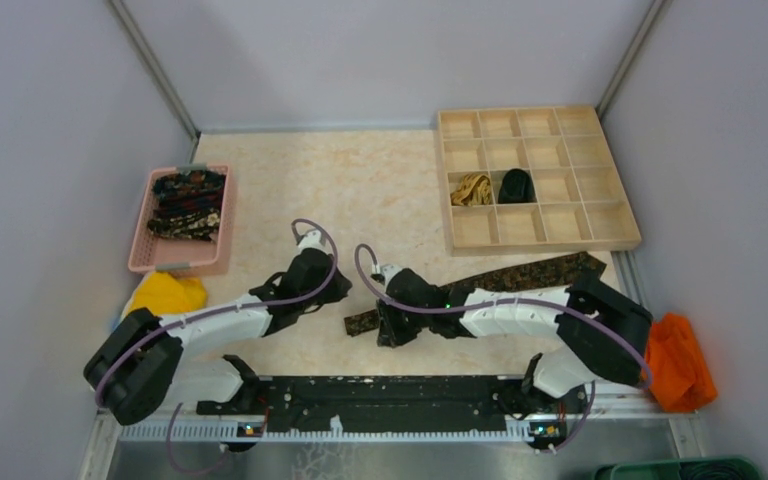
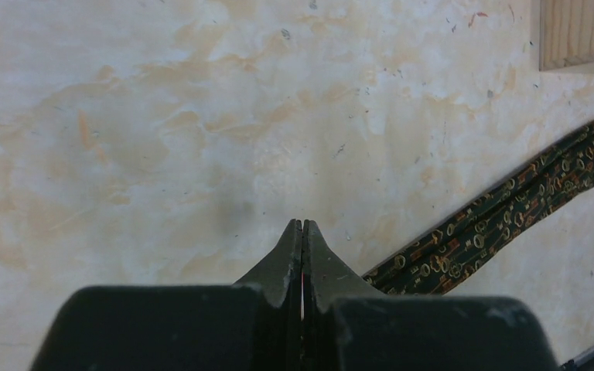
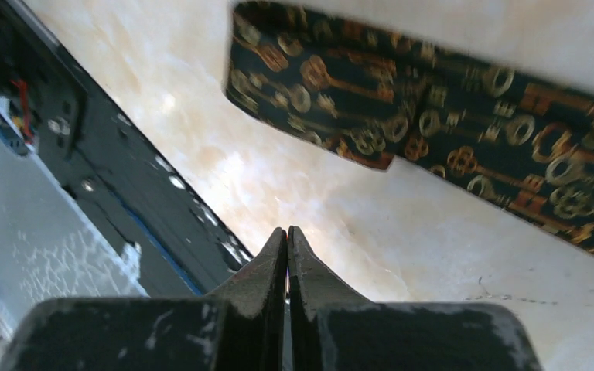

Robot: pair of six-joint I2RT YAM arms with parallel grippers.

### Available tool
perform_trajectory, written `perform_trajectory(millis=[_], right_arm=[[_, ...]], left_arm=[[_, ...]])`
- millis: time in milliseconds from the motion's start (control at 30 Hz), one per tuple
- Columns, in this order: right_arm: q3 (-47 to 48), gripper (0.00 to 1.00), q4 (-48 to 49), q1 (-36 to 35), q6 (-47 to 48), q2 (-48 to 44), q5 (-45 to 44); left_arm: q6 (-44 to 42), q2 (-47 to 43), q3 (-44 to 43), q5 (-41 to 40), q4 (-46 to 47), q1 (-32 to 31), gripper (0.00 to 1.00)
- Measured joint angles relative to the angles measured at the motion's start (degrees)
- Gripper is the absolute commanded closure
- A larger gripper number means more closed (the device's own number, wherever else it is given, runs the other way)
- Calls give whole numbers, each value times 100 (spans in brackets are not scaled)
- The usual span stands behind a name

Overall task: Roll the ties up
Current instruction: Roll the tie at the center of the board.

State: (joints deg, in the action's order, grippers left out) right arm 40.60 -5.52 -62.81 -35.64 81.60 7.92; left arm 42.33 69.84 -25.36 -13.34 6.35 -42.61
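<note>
A dark tie (image 1: pixel 520 275) with a brown-gold key pattern lies flat and unrolled across the table. It runs from its near-left end to the wooden tray's front edge. It also shows in the left wrist view (image 2: pixel 503 212) and the right wrist view (image 3: pixel 433 116). My left gripper (image 1: pixel 338 291) (image 2: pixel 302 225) is shut and empty over bare table, left of the tie. My right gripper (image 1: pixel 391 335) (image 3: pixel 287 230) is shut and empty, just short of the tie's near-left end. A rolled tan-gold tie (image 1: pixel 472 189) and a rolled black tie (image 1: pixel 516 186) sit in tray compartments.
The wooden compartment tray (image 1: pixel 560 225) stands at the back right. A pink basket (image 1: pixel 145 250) with several dark patterned ties (image 1: pixel 190 203) stands at the left. A yellow cloth (image 1: pixel 165 293) lies near the left arm, an orange cloth (image 1: pixel 680 360) at the right edge. The black base rail (image 1: pixel 380 395) runs along the near edge.
</note>
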Motion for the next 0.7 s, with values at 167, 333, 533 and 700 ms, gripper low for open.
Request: perform_trajectory(millis=[167,333,533,700], right_arm=[[-461,100,713,-9,-367,535,483],[-459,100,1338,-9,-518,911,675],[-382,100,1685,-9,-619,1158,623],[-136,100,1792,-9,-619,1405,437]], left_arm=[[2,337,83,551,503,39,100],[57,551,358,1172,756,52,100],[310,498,863,1600,1410,63,100],[435,232,1165,1757,1554,61,100]])
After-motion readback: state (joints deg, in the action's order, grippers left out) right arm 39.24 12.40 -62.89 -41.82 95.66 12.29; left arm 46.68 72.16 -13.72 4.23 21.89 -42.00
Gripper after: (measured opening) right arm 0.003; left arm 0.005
